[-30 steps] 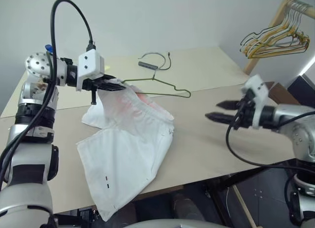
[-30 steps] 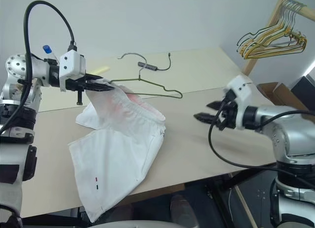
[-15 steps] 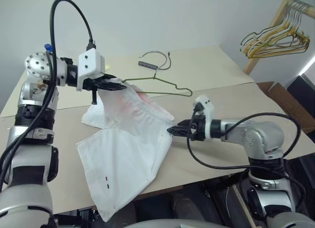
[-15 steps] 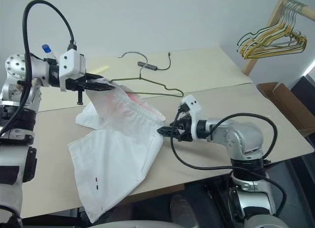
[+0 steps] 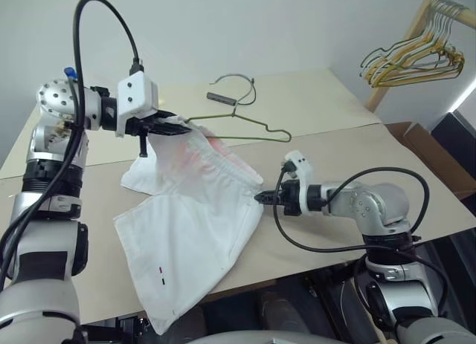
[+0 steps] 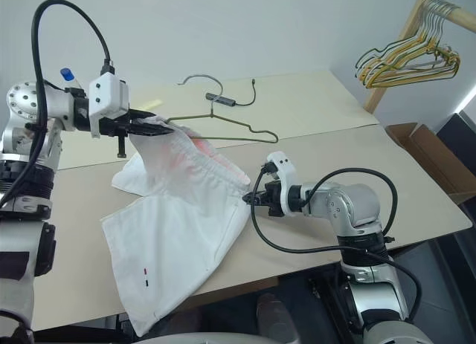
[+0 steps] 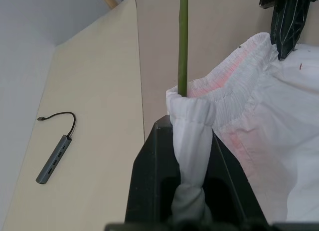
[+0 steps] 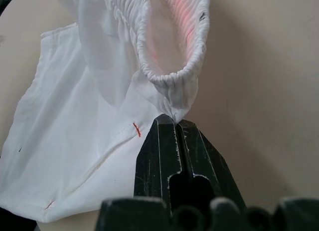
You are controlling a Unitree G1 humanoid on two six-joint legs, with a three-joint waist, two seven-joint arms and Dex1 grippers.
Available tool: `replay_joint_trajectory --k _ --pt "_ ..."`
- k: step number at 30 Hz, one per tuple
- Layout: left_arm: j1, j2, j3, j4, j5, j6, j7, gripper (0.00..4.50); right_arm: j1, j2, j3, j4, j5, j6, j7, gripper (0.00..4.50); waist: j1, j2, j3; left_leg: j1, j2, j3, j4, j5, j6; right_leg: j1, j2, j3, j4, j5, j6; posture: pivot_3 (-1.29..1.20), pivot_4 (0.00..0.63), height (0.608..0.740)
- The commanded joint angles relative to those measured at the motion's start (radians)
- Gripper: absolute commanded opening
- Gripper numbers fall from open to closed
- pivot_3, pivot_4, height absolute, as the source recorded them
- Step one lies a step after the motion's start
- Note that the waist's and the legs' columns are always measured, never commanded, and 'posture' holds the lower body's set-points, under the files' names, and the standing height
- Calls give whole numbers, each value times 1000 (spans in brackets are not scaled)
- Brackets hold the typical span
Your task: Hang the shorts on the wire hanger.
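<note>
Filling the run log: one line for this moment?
left gripper: shut on shorts waistband | right gripper: shut at waistband end | wire hanger: inside waistband

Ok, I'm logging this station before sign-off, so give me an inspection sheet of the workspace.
Surface: beige table, two boards with a seam.
Job's things: shorts draped over the near edge, waistband raised; wire hanger running into the waistband at the left tool.
Clutter: small grey adapter.
Grippers: left tool shut on the waistband; right tool shut on the waistband's other end.
Cables: adapter's lead, looped on the table.
Surroundings: bunch of hangers on a wooden rack, cardboard box.
</note>
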Motion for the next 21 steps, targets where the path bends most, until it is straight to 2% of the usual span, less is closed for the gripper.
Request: replay_joint_trajectory --k 1,9,16,21 --pt "-3 11 60 -34 -59 15 -12 58 -32 -19 -40 -3 -19 -68 -14 30 0 0 0 0 0 0 0 0 0 0 0 0 0 0 0 -64 0 740" --pt "48 32 110 -86 -142 40 -87 58 -88 -158 -95 78 4 -98 85 30 1 0 0 0 0 0 0 0 0 0 0 0 -1 0 0 -61 0 740" --pt "89 41 111 -107 -126 29 -74 58 -122 -262 -133 166 -4 -132 140 30 1 0 0 0 0 0 0 0 0 1 0 0 -1 0 0 -53 0 740" --pt "106 45 117 -110 -128 28 -69 58 -128 -294 -150 204 -8 -148 143 30 2 0 0 0 0 0 0 0 0 1 0 0 -1 0 0 -52 0 740"
